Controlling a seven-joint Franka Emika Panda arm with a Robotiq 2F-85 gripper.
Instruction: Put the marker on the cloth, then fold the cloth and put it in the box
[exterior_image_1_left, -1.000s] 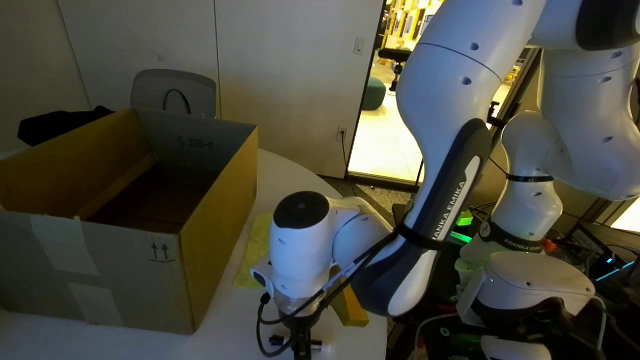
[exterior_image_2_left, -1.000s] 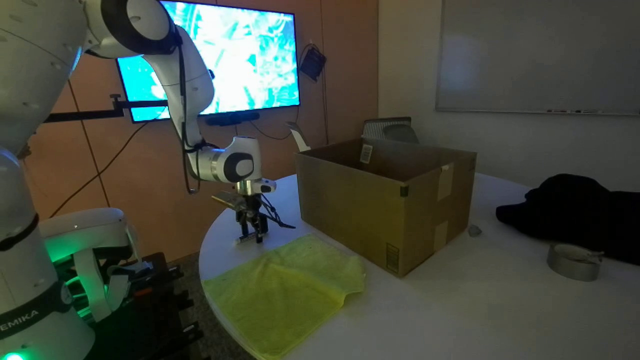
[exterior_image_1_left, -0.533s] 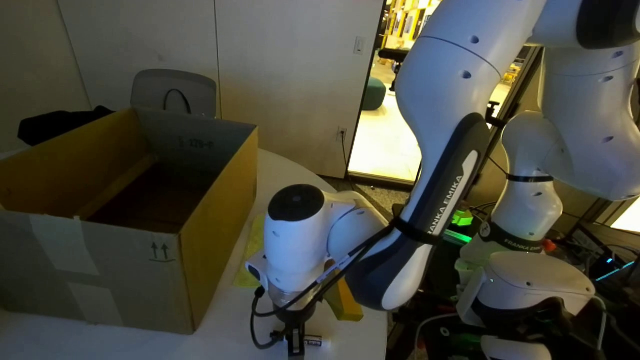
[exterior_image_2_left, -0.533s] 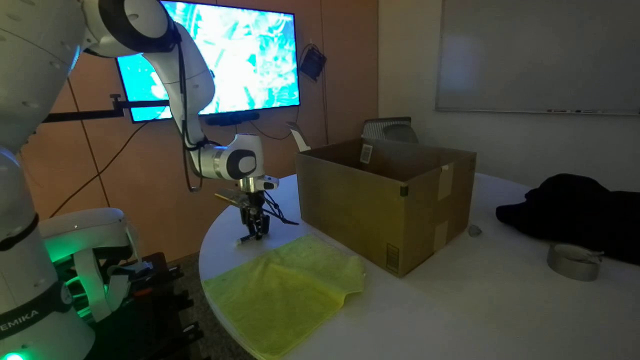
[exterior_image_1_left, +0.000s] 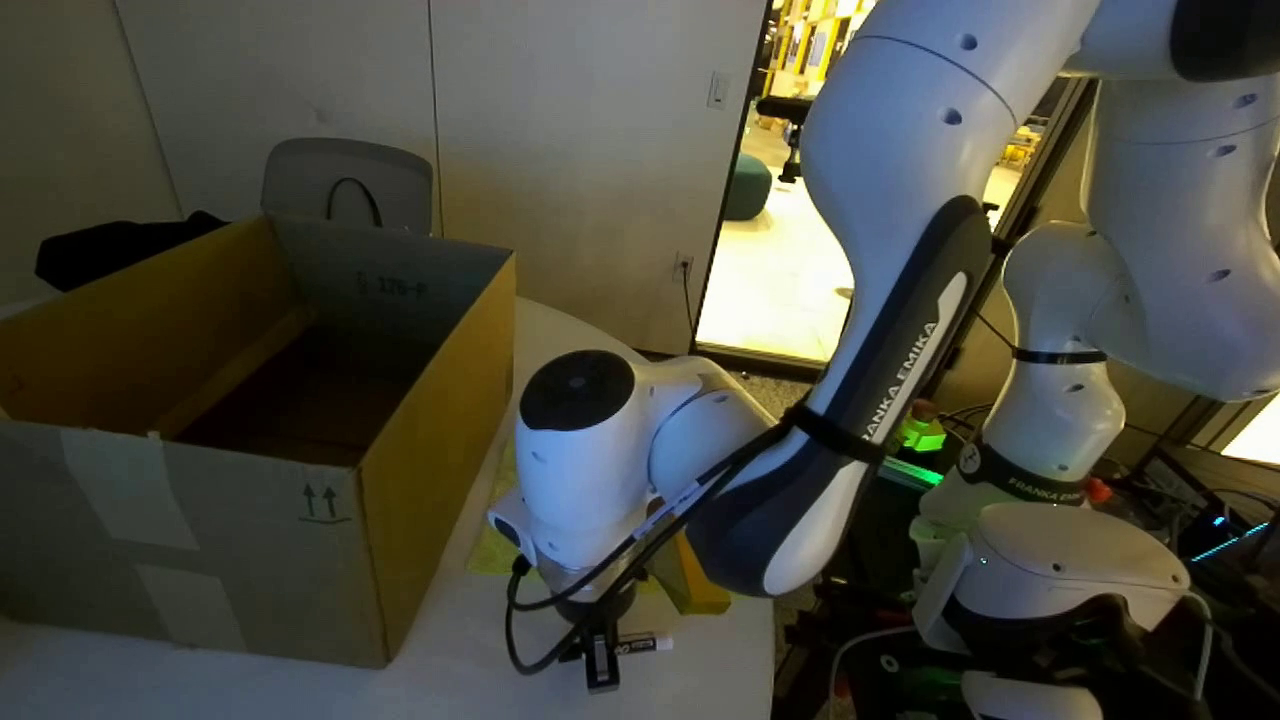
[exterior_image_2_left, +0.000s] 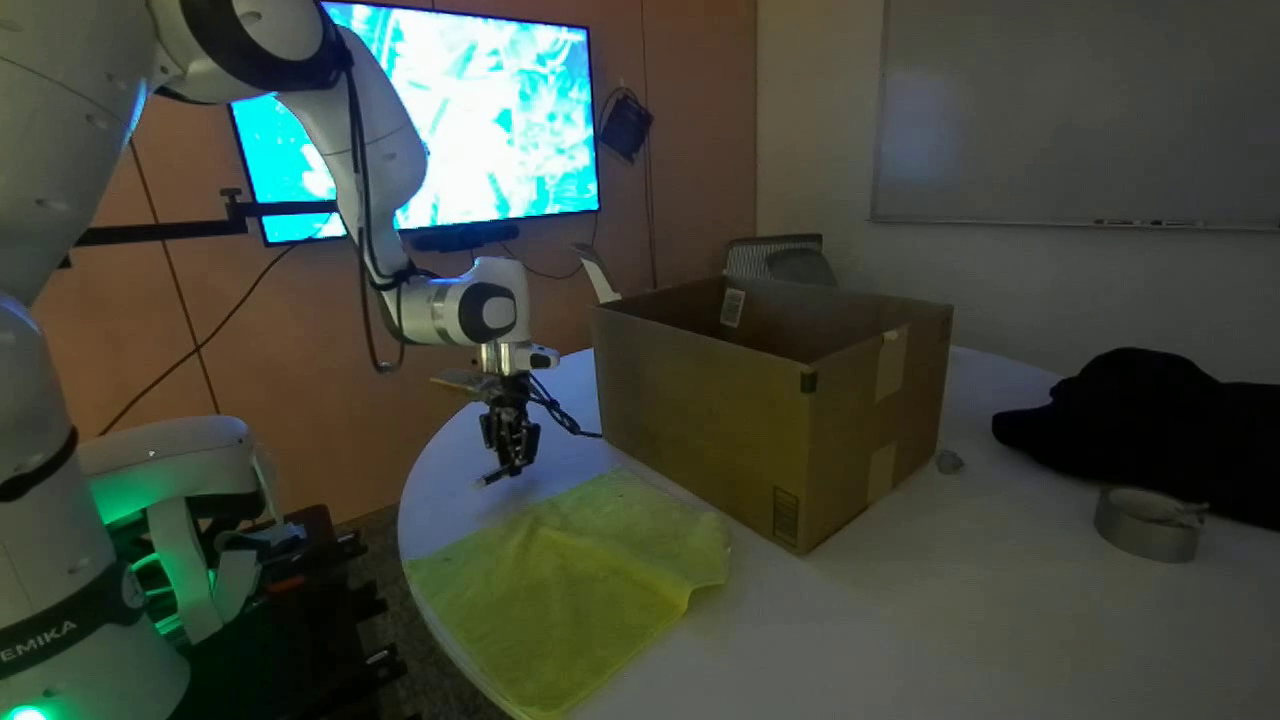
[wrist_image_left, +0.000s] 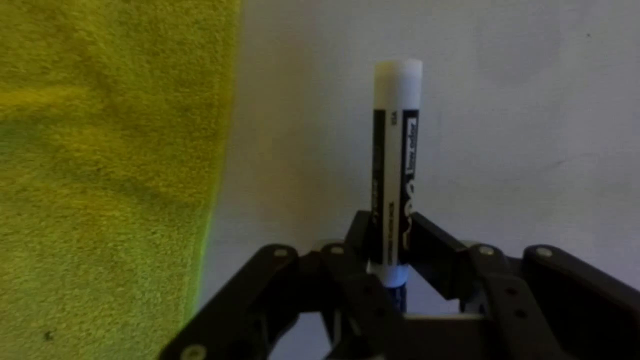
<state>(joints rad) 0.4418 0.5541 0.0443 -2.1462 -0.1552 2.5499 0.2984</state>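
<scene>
Marker (wrist_image_left: 395, 160) gripped in claw (wrist_image_left: 390, 237), jaws closed onto barrel from both sides, white end jutting out beyond them. Position: over desk (exterior_image_2_left: 950, 640), beside edge of yellow-green cloth (exterior_image_2_left: 570, 590); cloth spread out, slightly wrinkled. Box (exterior_image_2_left: 700, 430) stands just beside cloth. Farther along desk: grey tape roll (exterior_image_2_left: 1148, 530), black fabric heap (exterior_image_2_left: 1150, 430)

At the left of the wrist view, the cloth (wrist_image_left: 100, 190) shows a rough, fuzzy pile; near the middle, the marker (wrist_image_left: 394, 160) looks like smooth plastic, and below, the claw (wrist_image_left: 389, 237) is matt with metallic-looking pin heads (wrist_image_left: 281, 252). In an exterior view, the box (exterior_image_1_left: 290, 595) at left is matt cardboard with smoother tape strips (exterior_image_1_left: 130, 490), while the arm (exterior_image_1_left: 900, 170) at upper right looks like smooth, glossy plastic.
</scene>
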